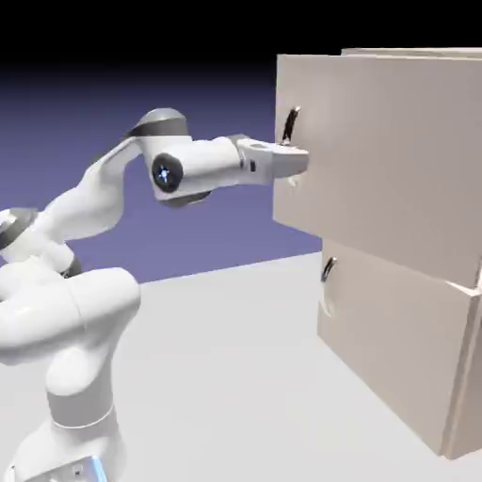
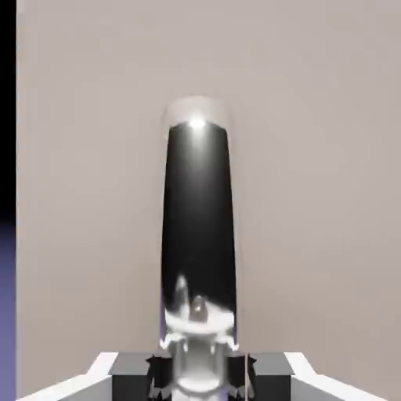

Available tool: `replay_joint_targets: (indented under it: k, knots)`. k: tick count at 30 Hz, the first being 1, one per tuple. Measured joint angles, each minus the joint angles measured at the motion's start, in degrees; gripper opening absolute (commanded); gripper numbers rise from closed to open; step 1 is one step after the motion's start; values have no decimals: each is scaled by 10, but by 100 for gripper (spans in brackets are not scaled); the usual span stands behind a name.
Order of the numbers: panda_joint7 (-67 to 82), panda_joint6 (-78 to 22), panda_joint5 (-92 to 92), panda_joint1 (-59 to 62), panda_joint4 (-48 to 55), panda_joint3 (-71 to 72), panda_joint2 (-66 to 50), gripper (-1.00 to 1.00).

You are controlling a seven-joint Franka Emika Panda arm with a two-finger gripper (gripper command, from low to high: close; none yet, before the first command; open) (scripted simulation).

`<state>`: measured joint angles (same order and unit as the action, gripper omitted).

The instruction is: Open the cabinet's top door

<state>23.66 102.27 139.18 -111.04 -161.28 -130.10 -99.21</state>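
Note:
The cabinet (image 1: 405, 311) stands at the exterior view's right, pale beige. The top door (image 1: 395, 160) is its upper panel, and its left edge juts further out than the lower door (image 1: 386, 339). Near that edge sits the top door's dark curved handle (image 1: 291, 125). My gripper (image 1: 296, 166) reaches in level at the handle's lower end. In the hand view the handle (image 2: 197, 219) rises as a glossy black bar from between my fingertips (image 2: 129, 374), and my gripper (image 2: 200, 374) is shut on it. Beige door panel (image 2: 313, 196) fills the rest of that view.
The lower door has its own small curved handle (image 1: 327, 271) below my hand. The grey table (image 1: 235, 358) spreads between the robot's base and the cabinet. The white arm (image 1: 104, 198) arches up from the lower left.

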Motion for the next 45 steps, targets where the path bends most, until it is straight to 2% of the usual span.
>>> replay_joint_targets:
  k: [11,22,31,45]
  knots:
    - [122,-274,-150,60,-76,-185,99,-100]
    - [292,-516,-368,180,-21,-312,311,-100]
    - [435,-615,-538,232,84,-338,498,-100]
    - [589,-681,-758,238,316,-340,789,-100]
